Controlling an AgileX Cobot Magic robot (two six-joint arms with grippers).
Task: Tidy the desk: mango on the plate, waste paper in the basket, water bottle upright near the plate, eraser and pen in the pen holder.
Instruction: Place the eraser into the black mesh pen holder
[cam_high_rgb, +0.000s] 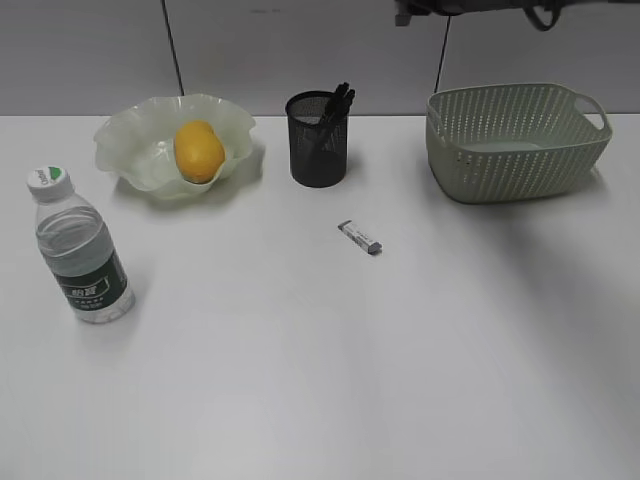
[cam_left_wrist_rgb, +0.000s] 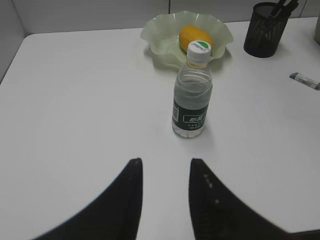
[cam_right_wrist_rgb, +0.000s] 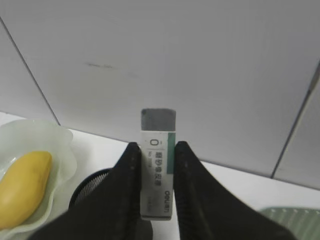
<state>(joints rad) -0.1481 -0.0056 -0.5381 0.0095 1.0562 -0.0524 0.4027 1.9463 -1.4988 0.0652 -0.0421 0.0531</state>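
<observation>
The mango (cam_high_rgb: 198, 150) lies in the wavy-rimmed plate (cam_high_rgb: 135, 135) at the back left. The water bottle (cam_high_rgb: 80, 250) stands upright at the front left, below the plate. The pen holder (cam_high_rgb: 318, 140) holds dark pens (cam_high_rgb: 338, 102). A small eraser (cam_high_rgb: 360, 237) lies on the desk (cam_high_rgb: 300, 380) in front of it. My right gripper (cam_right_wrist_rgb: 156, 147) is shut on another white-sleeved eraser (cam_right_wrist_rgb: 158, 125) with a grey end, high above the pen holder's rim (cam_right_wrist_rgb: 87, 187). My left gripper (cam_left_wrist_rgb: 164, 162) is open and empty, a little before the bottle (cam_left_wrist_rgb: 192, 95). No waste paper is in view.
The woven basket (cam_high_rgb: 515, 140) stands at the back right; its corner shows in the right wrist view (cam_right_wrist_rgb: 295, 217). A grey wall runs behind the desk. Dark arm parts (cam_high_rgb: 470, 10) hang at the top edge of the exterior view.
</observation>
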